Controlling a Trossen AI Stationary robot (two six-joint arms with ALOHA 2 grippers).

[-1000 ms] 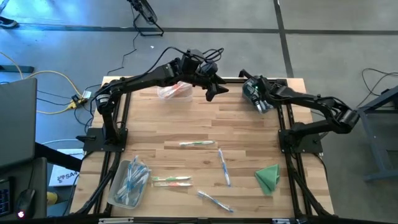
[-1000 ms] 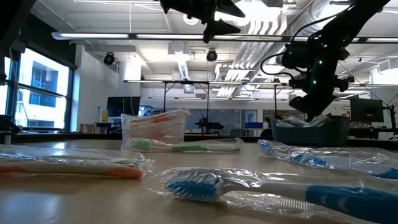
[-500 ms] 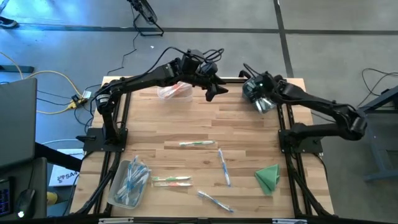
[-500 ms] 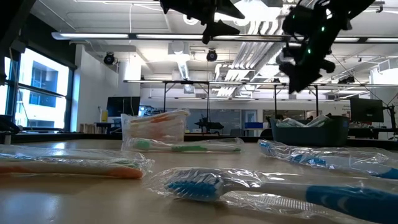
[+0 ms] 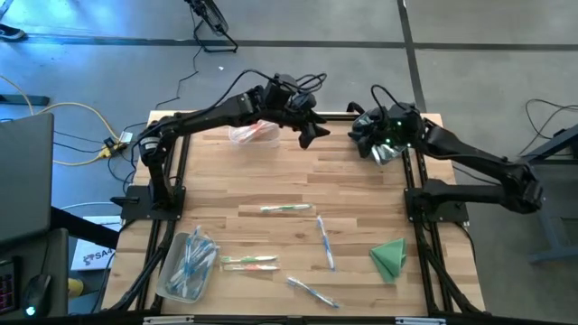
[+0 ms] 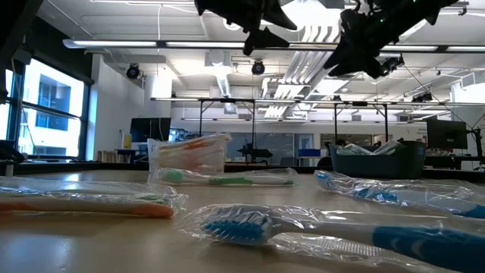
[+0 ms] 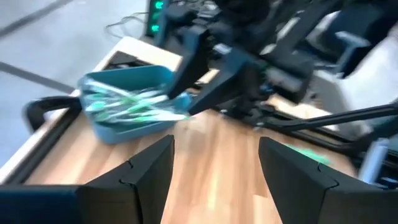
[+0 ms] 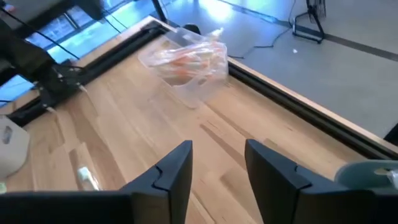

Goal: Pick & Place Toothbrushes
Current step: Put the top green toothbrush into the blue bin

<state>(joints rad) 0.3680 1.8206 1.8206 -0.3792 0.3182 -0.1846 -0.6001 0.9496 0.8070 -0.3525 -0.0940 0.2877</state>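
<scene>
the table [image 5: 361, 194] middle lies bare between the far-edge bins [image 5: 251, 133] and scattered toothbrushes [image 5: 287, 208] toward the near edge; a green cloth [image 5: 389, 256] blocks the near right corner.

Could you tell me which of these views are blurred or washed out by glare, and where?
Left wrist view: motion blur smears the blue bin and the right arm behind it. Right wrist view: mild softness, with bright blue-white glare on the floor beyond the clear bin. Low view: ceiling lights flare; the nearest blue toothbrush is soft. High view: evenly lit, sharp.
</scene>
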